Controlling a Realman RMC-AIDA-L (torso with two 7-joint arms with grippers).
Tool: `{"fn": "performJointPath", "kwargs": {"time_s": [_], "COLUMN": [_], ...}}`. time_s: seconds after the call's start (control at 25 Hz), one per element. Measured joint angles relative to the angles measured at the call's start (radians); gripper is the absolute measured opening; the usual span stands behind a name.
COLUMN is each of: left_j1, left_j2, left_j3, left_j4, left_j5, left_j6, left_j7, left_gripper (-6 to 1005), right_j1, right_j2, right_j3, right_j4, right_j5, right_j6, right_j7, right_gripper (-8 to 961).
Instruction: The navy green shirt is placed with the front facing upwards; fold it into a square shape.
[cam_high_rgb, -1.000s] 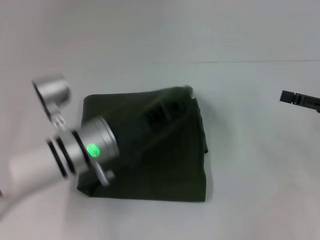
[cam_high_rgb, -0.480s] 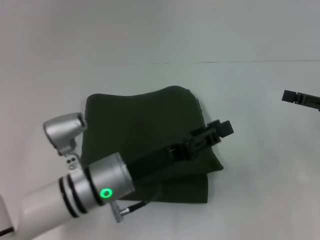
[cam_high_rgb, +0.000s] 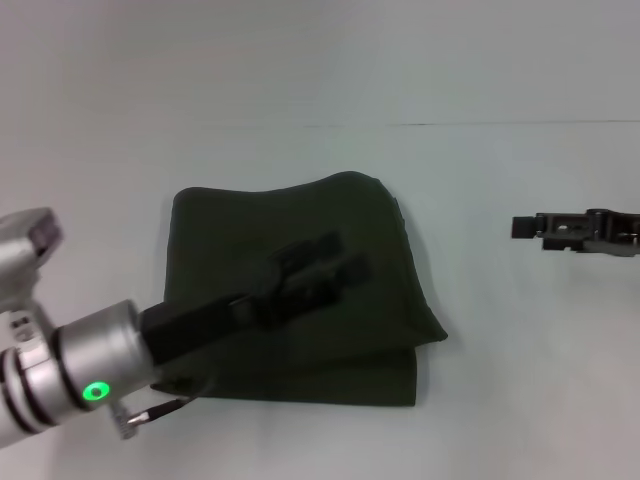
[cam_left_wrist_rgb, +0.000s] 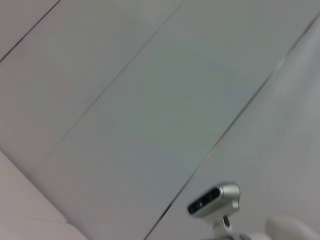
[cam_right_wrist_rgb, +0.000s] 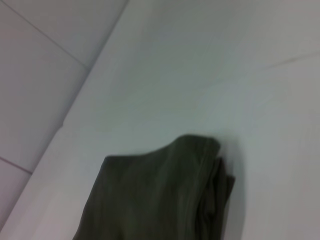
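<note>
The navy green shirt (cam_high_rgb: 240, 250) lies folded into a rough square on the white table, plain side up, with no lettering showing. Its right edge bulges out over the layer beneath. My left gripper (cam_high_rgb: 328, 260) reaches in from the lower left and hovers over the middle of the fold, open and holding nothing. My right gripper (cam_high_rgb: 520, 228) hangs above the bare table to the right of the shirt, clear of the cloth. In the right wrist view a folded corner of the shirt (cam_right_wrist_rgb: 165, 195) shows its stacked layers.
The white table (cam_high_rgb: 520, 380) surrounds the shirt on all sides. Its far edge runs as a thin line behind the shirt. The left wrist view shows only wall panels and the right arm's wrist camera (cam_left_wrist_rgb: 212, 199).
My left gripper has drawn back leftward from the shirt's right edge to over its middle, leaving the cloth lying folded. My right gripper has moved left, closer to the shirt.
</note>
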Motion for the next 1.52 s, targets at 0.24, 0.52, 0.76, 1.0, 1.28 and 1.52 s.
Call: {"fn": "performJointPath", "kwargs": {"time_s": [0.24,0.52,0.76,1.0,1.28,1.52], "left_j1": [0.103,0.125,0.125,0.124,0.125,0.126], "left_j2": [0.002,0.007,0.008,0.009,0.009,0.007], "left_j3": [0.093,0.085,0.087,0.084,0.083,0.083], "left_j4": [0.205,0.246,0.277,0.28,0.278,0.276], "left_j5": [0.063,0.159,0.216,0.229,0.226,0.223], "left_j6": [0.014,0.051,0.06,0.06,0.054,0.054], "left_j7": [0.069,0.159,0.165,0.166,0.166,0.167], "left_gripper": [890,887,887,886,886,887], "right_j1": [0.037,0.062,0.07,0.073,0.078,0.08], "right_j2": [0.01,0.052,0.102,0.118,0.126,0.128], "right_j3": [-0.041,-0.077,-0.123,-0.133,-0.134,-0.134], "right_j4": [0.062,0.152,0.167,0.18,0.18,0.18], "right_j5": [-0.015,-0.016,-0.016,-0.014,-0.012,-0.013], "right_j6": [0.004,0.074,0.126,0.153,0.154,0.168], "right_j7": [0.066,0.078,0.091,0.093,0.099,0.092], "right_gripper": [869,864,860,856,851,624]}}
